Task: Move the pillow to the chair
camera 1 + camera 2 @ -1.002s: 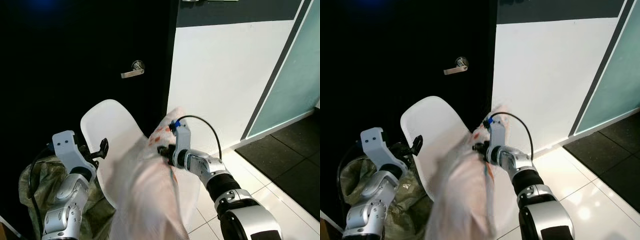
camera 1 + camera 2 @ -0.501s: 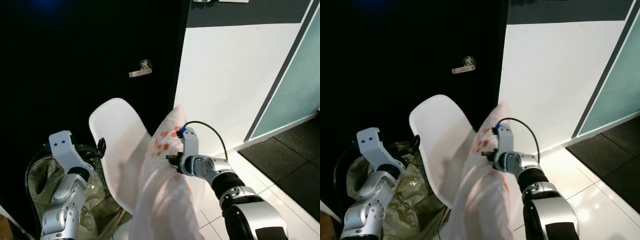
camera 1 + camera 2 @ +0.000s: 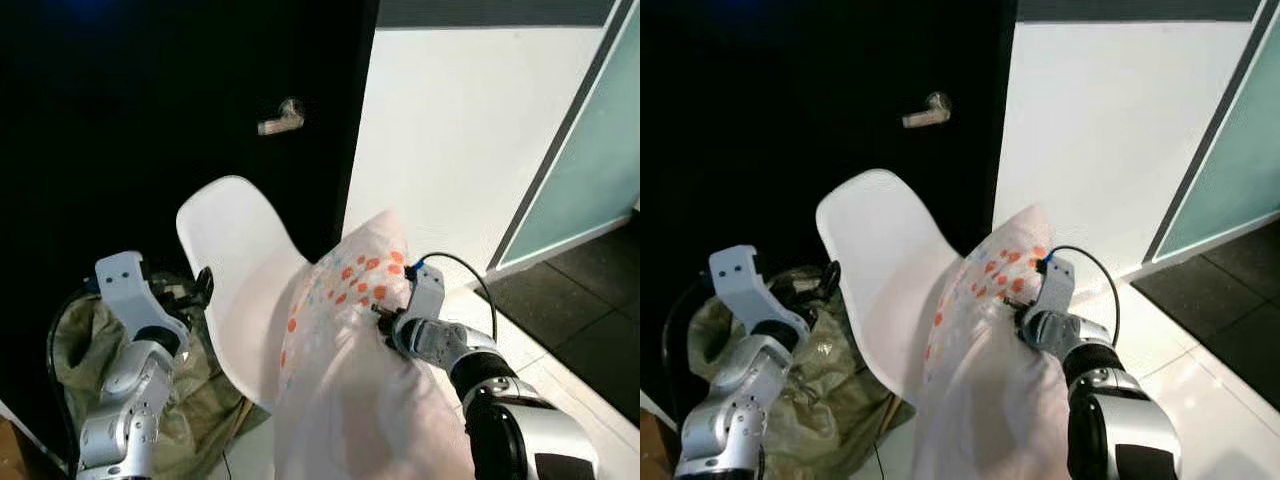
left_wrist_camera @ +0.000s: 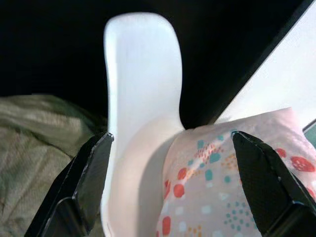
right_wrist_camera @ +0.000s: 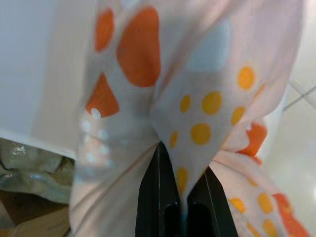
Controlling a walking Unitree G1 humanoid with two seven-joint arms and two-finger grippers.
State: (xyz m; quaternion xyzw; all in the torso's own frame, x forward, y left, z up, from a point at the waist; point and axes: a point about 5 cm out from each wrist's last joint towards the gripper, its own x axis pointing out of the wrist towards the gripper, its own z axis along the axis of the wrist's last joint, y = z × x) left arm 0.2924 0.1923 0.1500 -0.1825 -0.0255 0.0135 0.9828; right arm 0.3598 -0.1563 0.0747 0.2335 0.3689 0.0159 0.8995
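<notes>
My right gripper is pinched shut on a fold of the pillow, near its upper edge. That grip lets the bulk hang below and in front of me, so I can set it down w/o a second hold. The pillow is in the air, hanging over the right part of the white chair's seat, not yet resting on the seat as far as I can tell.

My left gripper hangs just left of the chair, fingers wide apart, holding nothing, aimed at the chair shell & the pillow's spotted corner. Prob. ready to steady the cloth if it flops.

Around: black door w/ a lever handle behind the chair, white wall to the right. A bin w/ a crumpled greenish bag sits on the floor under my left arm, touching or nearly touching the chair's side. My guess: the chair back is not in the way; the pillow only has to come down to land on the seat, & the hanging cloth hides the seat from my head view.
</notes>
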